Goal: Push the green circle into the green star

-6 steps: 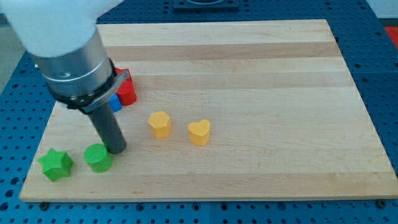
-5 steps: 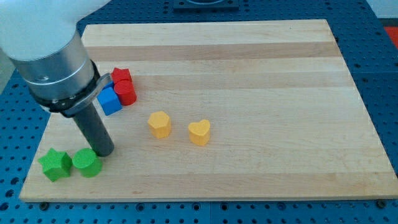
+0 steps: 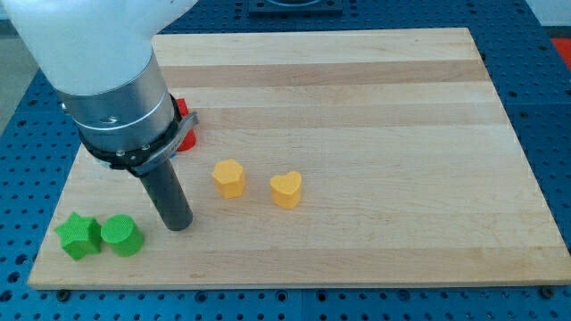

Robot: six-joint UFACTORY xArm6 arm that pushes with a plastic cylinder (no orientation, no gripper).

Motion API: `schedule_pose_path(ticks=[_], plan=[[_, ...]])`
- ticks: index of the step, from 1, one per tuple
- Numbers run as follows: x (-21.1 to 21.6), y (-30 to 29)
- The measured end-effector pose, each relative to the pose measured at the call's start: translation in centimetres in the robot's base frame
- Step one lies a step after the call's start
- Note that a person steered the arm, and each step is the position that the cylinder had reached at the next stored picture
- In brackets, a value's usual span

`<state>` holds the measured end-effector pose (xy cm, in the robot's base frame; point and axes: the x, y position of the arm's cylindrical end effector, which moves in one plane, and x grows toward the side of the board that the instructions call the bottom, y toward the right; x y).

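**Green circle resting against the green star, rod just beside them**

Green circle point(image 3: 121, 235), a short matte cylinder with a flat round top, sits near the bottom left corner of the counter point(image 3: 375, 107). Its left side touches the green star point(image 3: 79, 235), a chunky block of the same bright green with blunt points.

My tip point(image 3: 179, 224) is the only end effector here: the lower end of a straight, smooth, dark grey rod with no jaws to spread or press together, and it holds nothing. It stands on the wood just to the right of the green circle, with a narrow gap of bare board between them. Above the rod, a wide brushed-metal collar and a glossy white arm housing fill the view's upper left.

To the right of the tip, toward the middle of the board, stand two yellow blocks. The nearer yellow block point(image 3: 229, 177) is hexagonal with flat sides; the yellow heart point(image 3: 286, 189) further right shows a clear notch on top. They are close but apart.

Behind the metal collar, a red block point(image 3: 185, 134) peeks out, its shape mostly hidden.

The counter is a pale wooden board with lengthwise grain stripes, lying on a blue perforated base.
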<state>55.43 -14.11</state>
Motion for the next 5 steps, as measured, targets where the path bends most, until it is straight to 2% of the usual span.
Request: schedule_pose_path(ticks=[2,5], plan=[[1.9,-0.3],[1.9,-3.7]])
